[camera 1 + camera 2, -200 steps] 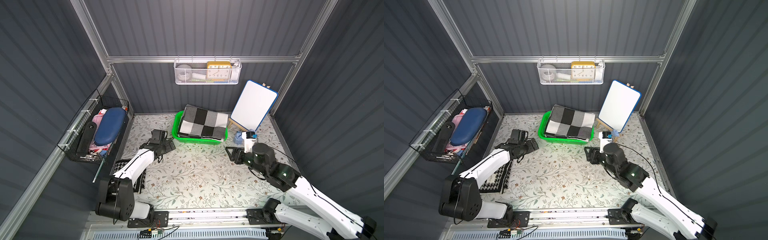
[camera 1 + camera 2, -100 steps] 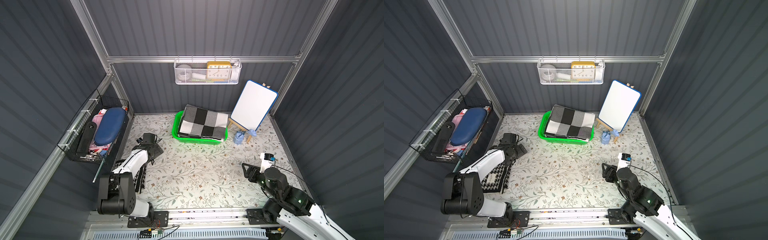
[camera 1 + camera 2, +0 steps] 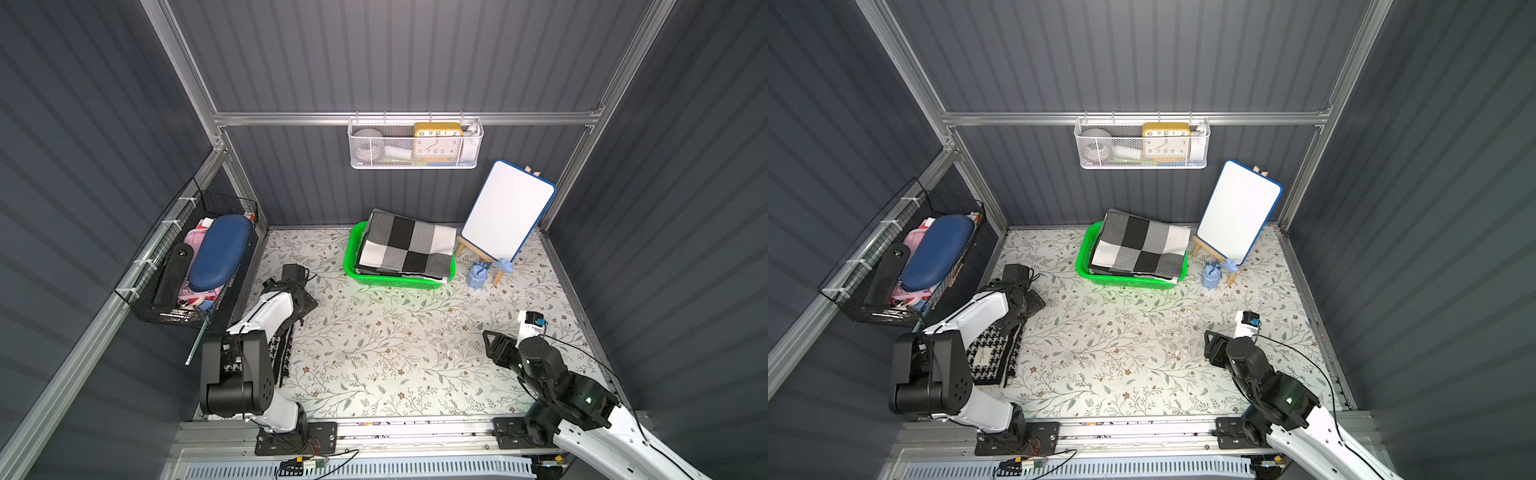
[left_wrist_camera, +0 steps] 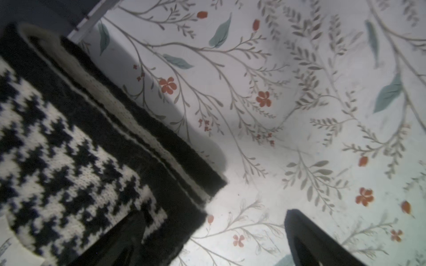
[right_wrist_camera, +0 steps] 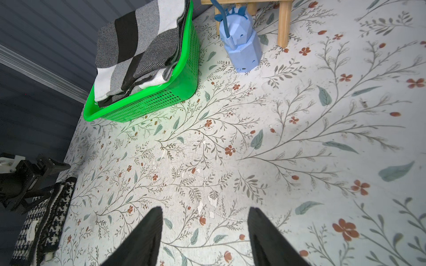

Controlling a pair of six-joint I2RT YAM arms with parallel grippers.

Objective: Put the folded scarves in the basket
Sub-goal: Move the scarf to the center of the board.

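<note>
Right wrist view: a checked cloth [image 5: 138,43] lies in the basket [image 5: 149,103], well ahead of the right gripper [image 5: 205,210], whose jaws stand apart and empty. The left gripper [image 4: 212,221], spread wide, hangs over a houndstooth cloth [image 4: 57,161].

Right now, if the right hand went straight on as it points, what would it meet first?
Probably the bare table: the right hand, open and empty, points down across it. Farther on lies the gap between the basket and the blue figure, though depth is unclear.
</note>
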